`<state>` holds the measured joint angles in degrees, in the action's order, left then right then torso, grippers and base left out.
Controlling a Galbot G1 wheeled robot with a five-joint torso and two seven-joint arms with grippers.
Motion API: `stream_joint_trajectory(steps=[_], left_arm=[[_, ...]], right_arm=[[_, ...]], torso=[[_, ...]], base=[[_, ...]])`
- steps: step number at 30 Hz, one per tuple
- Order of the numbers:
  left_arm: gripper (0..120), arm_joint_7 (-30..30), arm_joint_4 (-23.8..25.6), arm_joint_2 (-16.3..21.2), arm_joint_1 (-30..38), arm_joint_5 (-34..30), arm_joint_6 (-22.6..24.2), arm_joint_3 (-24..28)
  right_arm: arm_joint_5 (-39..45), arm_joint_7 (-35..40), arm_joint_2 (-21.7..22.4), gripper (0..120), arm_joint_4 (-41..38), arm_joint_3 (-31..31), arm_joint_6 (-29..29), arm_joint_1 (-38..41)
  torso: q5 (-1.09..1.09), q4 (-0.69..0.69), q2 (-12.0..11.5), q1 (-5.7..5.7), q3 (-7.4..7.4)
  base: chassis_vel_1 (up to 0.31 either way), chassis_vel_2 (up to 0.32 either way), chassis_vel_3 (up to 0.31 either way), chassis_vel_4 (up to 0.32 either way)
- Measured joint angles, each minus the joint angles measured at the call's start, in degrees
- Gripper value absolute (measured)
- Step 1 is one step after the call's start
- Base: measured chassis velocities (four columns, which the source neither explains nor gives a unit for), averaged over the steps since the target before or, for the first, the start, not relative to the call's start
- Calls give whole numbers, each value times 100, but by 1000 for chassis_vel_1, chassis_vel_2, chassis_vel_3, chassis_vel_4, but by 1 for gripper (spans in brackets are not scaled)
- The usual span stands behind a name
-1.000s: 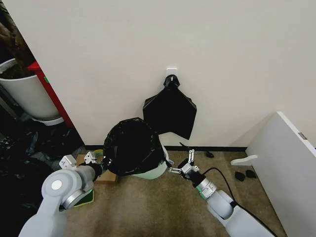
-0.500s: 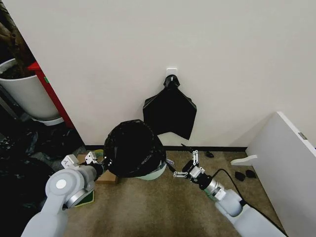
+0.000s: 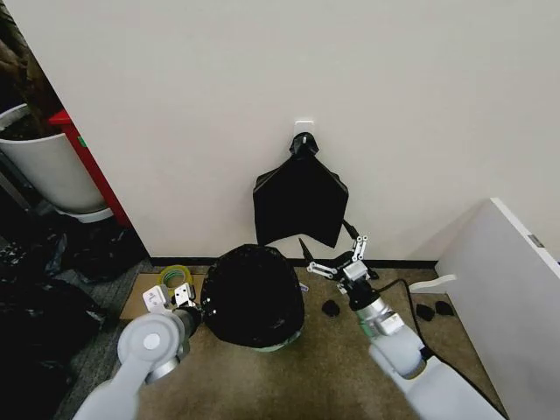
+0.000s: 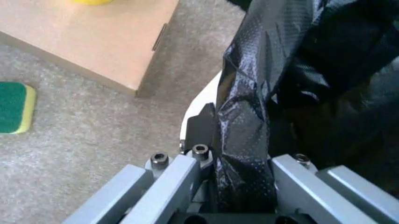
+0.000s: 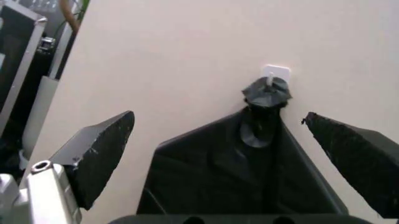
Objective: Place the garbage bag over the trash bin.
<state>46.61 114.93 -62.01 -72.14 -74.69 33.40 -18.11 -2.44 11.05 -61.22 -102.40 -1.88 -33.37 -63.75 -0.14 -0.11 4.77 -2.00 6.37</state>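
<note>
My right gripper [image 3: 337, 254] has let go and lifted, fingers spread; my left gripper [image 3: 191, 297] still pinches the glossy black garbage bag [image 3: 252, 296], now draped over the round white trash bin [image 3: 278, 344] at lower centre.

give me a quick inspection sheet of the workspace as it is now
surface: tan carpet along a white wall.
job's things: garbage bag draped over the trash bin; only a sliver of the bin's rim shows.
clutter: cardboard box, tape roll, green sponge, small black scraps.
grippers: left gripper pinching the bag's edge beside the bin; right gripper open, raised, facing the hung bundle.
cables: black cable at the right arm.
surroundings: black bundle on a wall hook, large white tub, white panel.
</note>
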Motion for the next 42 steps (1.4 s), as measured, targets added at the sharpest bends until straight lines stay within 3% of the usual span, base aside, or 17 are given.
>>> stream_joint_trajectory(steps=[11,18,20,24,30,31,34,36,37,39,40,41,42], left_arm=[[5,48,-22,-98,-115,299,166,543],[34,41,134,-63,-258,393,162,508],[37,46,207,-56,-284,393,168,486],[56,68,885,115,-380,460,146,260],[71,83,1312,341,-357,468,118,134],[79,147,1533,471,-373,495,143,102],[86,78,1750,600,-456,1023,24,82],[97,-554,1797,771,-646,2335,-878,52],[98,-1067,1671,829,-732,3007,-1579,26],[99,-1300,1588,840,-756,3264,-1854,15],[100,-1752,1378,846,-782,3715,-2405,-7],[100,-2377,1005,813,-772,4286,-3279,-33],[100,-2377,1005,813,-772,4286,-3279,-33]], right_arm=[[-113,-18,-27,100,86,21,-20,-26],[-130,-51,-78,100,119,37,-11,-18],[-130,-53,-80,100,119,38,-7,-17],[-125,-58,-80,100,119,28,13,-12],[-93,-54,-89,100,114,11,37,-43],[-73,-47,-94,100,77,6,58,-68],[-31,-23,-95,100,11,-12,107,-98],[1,245,-118,100,-122,-66,383,-151],[-14,481,-138,100,-185,-97,630,-181],[-24,608,-151,100,-218,-112,768,-194],[-51,919,-181,100,-299,-146,1128,-225],[-60,1336,-233,100,-427,-190,1674,-268],[-60,1336,-233,100,-427,-190,1674,-268]], torso=[[3,-1,1,1,-1],[-2,-2,0,0,0],[-4,-1,0,0,1],[-1,-1,0,0,0],[-1,-2,0,0,0],[0,-3,0,0,0],[-1,-2,0,0,0],[1,-1,0,0,0],[1,-1,0,0,0],[1,0,1,0,-1],[1,0,1,0,-1],[-2,-2,0,0,0],[-2,-2,0,0,0]], base=[[0,0,0,0],[0,0,0,0],[0,0,0,0],[0,0,0,0],[0,0,0,0],[0,0,0,0],[0,0,0,0],[0,0,0,0],[0,0,0,0],[0,0,0,0],[0,0,0,0],[0,0,0,0],[0,0,0,0]])
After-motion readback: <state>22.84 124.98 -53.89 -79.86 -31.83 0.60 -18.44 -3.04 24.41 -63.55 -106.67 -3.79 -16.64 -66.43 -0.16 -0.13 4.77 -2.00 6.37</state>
